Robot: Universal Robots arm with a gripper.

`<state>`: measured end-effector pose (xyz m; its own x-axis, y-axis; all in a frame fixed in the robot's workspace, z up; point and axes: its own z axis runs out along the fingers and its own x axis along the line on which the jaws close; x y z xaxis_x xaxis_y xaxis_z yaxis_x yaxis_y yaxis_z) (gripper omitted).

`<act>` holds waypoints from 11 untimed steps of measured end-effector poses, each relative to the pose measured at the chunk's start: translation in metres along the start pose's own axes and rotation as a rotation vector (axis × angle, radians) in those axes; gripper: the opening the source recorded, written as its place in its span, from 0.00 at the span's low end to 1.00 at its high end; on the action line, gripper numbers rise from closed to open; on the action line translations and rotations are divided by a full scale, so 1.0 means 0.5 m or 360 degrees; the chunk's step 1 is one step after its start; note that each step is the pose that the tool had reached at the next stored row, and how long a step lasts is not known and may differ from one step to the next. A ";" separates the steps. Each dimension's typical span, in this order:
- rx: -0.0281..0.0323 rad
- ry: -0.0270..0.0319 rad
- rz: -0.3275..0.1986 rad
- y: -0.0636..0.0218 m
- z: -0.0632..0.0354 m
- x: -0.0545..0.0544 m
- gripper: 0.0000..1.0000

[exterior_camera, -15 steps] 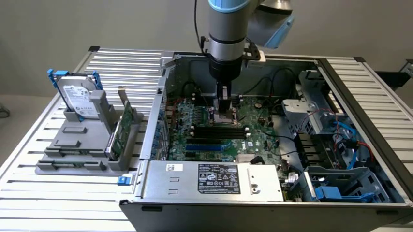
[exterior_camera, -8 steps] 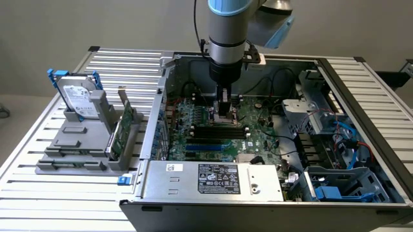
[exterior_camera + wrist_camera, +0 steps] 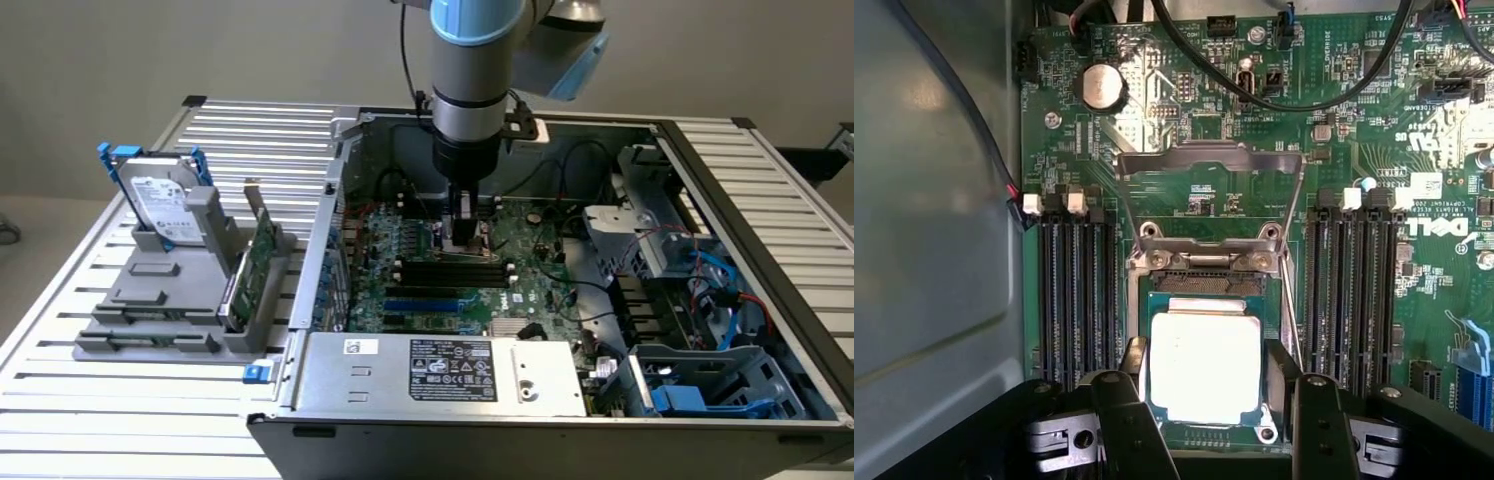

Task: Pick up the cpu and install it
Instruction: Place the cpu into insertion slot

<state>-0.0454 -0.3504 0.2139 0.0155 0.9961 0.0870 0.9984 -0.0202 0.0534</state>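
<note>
The hand is lowered into the open computer case and is closed on the cpu. Its two black fingers flank the chip, and their tips meet its two opposite edges. The cpu is held flat with its silvery metal top facing up, above the socket on the green motherboard; it is not yet seated there. The socket's metal retention frame stands swung up and open beyond the chip, with a thin lever wire running along one side. Banks of black memory slots run on either side of the socket, and a round coin battery sits farther out on the board beneath looping black cables. In the exterior view the hand hangs straight down from the grey and blue arm over the middle of the motherboard. The power supply, with its black label, fills the case's near side. To the exterior view's left of the case, on the slatted metal table, a grey holder carries an upright hard drive with blue brackets and a long green circuit card standing on edge.
</note>
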 end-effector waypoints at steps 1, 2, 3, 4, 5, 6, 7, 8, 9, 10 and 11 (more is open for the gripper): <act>0.00001 -0.00002 0.0000 0.000 0.002 -0.001 0.55; 0.00002 -0.00003 0.0000 0.001 0.003 -0.002 0.55; 0.00001 -0.00003 0.0000 0.002 0.004 -0.003 0.55; 0.00002 -0.00002 0.0000 0.002 0.005 -0.003 0.55; 0.00000 0.00000 0.0000 0.003 0.006 -0.004 0.55; -0.00001 0.00001 0.0000 0.003 0.006 -0.004 0.55; 0.00000 0.00000 0.0000 0.003 0.007 -0.005 0.55; -0.00001 0.00001 0.0000 0.003 0.008 -0.005 0.55; -0.00001 0.00001 0.0000 0.003 0.009 -0.005 0.55; 0.00001 -0.00001 0.0000 0.003 0.010 -0.006 0.55; 0.00000 0.00001 0.0000 0.003 0.011 -0.006 0.55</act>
<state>-0.0439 -0.3531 0.2080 0.0156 0.9961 0.0870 0.9984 -0.0203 0.0535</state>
